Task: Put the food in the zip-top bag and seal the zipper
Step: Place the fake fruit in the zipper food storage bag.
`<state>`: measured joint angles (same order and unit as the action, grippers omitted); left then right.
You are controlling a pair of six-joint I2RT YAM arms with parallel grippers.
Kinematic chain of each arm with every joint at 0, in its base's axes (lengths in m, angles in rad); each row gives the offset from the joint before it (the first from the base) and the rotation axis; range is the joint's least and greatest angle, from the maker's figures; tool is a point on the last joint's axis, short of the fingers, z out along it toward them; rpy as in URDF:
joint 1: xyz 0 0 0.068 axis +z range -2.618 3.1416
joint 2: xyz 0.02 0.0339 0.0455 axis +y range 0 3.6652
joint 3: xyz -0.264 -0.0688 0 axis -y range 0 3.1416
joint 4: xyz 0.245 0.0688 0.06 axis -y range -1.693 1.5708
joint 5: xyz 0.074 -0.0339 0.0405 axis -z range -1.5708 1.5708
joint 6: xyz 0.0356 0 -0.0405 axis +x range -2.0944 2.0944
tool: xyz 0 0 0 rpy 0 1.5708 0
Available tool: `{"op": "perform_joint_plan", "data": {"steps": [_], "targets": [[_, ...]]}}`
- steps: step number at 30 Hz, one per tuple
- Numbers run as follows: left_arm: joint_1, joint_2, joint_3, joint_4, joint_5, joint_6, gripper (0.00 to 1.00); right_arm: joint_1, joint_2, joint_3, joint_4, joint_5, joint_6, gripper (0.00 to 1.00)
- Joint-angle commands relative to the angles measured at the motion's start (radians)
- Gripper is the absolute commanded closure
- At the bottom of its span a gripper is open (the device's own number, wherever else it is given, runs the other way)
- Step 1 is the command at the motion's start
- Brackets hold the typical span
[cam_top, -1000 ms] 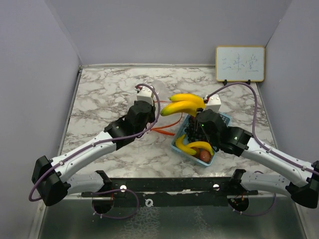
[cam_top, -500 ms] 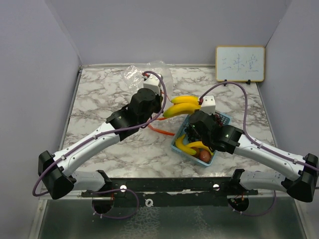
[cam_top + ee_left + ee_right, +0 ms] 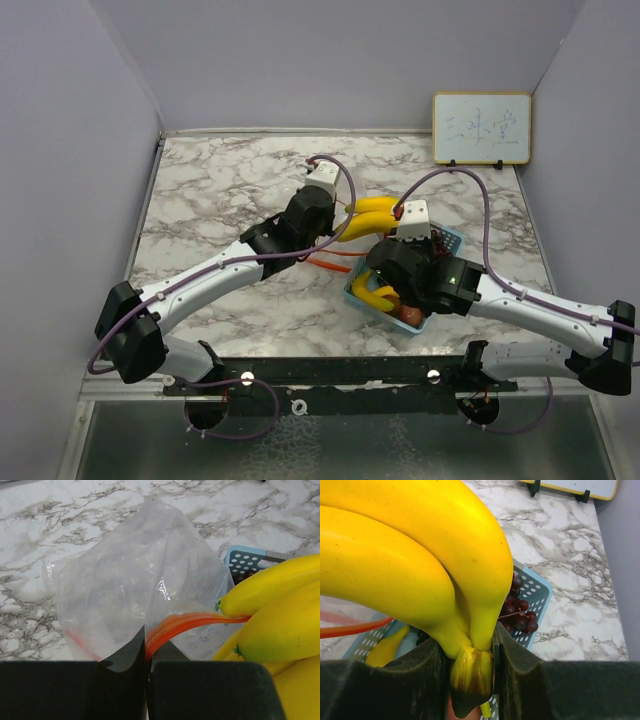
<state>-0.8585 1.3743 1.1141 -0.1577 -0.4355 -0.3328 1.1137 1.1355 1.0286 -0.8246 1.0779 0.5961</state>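
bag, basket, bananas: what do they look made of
Zip-top bag: thin clear plastic film, glossy; it crinkles, glints and is see-through. Basket: light blue rigid plastic, matte; moulded rows of holes. Bananas: smooth, evenly yellow, faint sheen; possibly plastic replicas, cannot tell.

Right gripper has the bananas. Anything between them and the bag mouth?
Nothing visible. In the left wrist view the tips of the bananas sit right at the orange zipper of the zip-top bag, which the left gripper pinches. The blue basket lies below them, not between. How wide the mouth gapes is unclear.
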Motion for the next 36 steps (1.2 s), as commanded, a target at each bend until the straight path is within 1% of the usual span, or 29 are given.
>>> {"op": "perform_joint_plan", "data": {"steps": [1,3,6,12,14,15,16,17,19,20,21,23,26,30,33,36], "targets": [[0.005,0.036,0.040,0.020,-0.057,0.040,1.00,0.051,-0.023,0.011,0.047,0.087,0.018,0.99],[0.010,0.052,0.074,0.006,-0.061,0.053,1.00,0.074,-0.010,0.020,0.012,0.114,0.044,0.99],[0.025,0.071,0.104,-0.003,-0.055,0.066,1.00,0.117,0.009,0.053,-0.093,0.158,0.143,0.99],[0.050,0.083,0.084,0.005,-0.031,0.056,1.00,0.138,0.023,0.118,-0.218,0.226,0.274,0.99],[0.056,0.081,0.076,0.004,-0.029,0.051,1.00,0.138,0.011,0.142,-0.235,0.237,0.289,0.99],[0.060,0.079,0.073,0.007,-0.028,0.050,1.00,0.138,0.001,0.150,-0.212,0.235,0.241,0.99],[0.063,0.077,0.070,0.010,-0.026,0.051,1.00,0.139,-0.014,0.148,-0.139,0.231,0.187,0.99],[0.068,0.075,0.067,0.014,-0.022,0.049,1.00,0.140,-0.032,0.131,-0.033,0.213,0.025,0.99],[0.078,0.074,0.070,0.017,-0.009,0.046,1.00,0.142,-0.076,0.068,0.203,0.150,-0.224,0.99],[0.080,0.074,0.074,0.015,-0.002,0.047,1.00,0.142,-0.100,0.032,0.307,0.113,-0.324,0.99],[0.082,0.074,0.079,0.013,0.005,0.048,1.00,0.142,-0.122,-0.009,0.381,0.085,-0.382,0.99],[0.084,0.072,0.091,0.001,0.015,0.047,1.00,0.142,-0.149,-0.038,0.432,0.055,-0.401,0.99],[0.084,0.046,0.092,-0.003,0.038,0.042,1.00,0.142,-0.158,-0.059,0.428,0.059,-0.391,0.99],[0.084,0.008,0.090,-0.007,0.053,0.033,1.00,0.141,-0.131,-0.061,0.368,0.038,-0.330,0.99],[0.085,-0.019,0.091,-0.016,0.060,0.029,1.00,0.142,-0.110,-0.078,0.357,0.034,-0.299,0.99],[0.085,-0.049,0.089,-0.031,0.076,0.021,1.00,0.141,-0.090,-0.074,0.284,0.054,-0.209,0.99]]}}
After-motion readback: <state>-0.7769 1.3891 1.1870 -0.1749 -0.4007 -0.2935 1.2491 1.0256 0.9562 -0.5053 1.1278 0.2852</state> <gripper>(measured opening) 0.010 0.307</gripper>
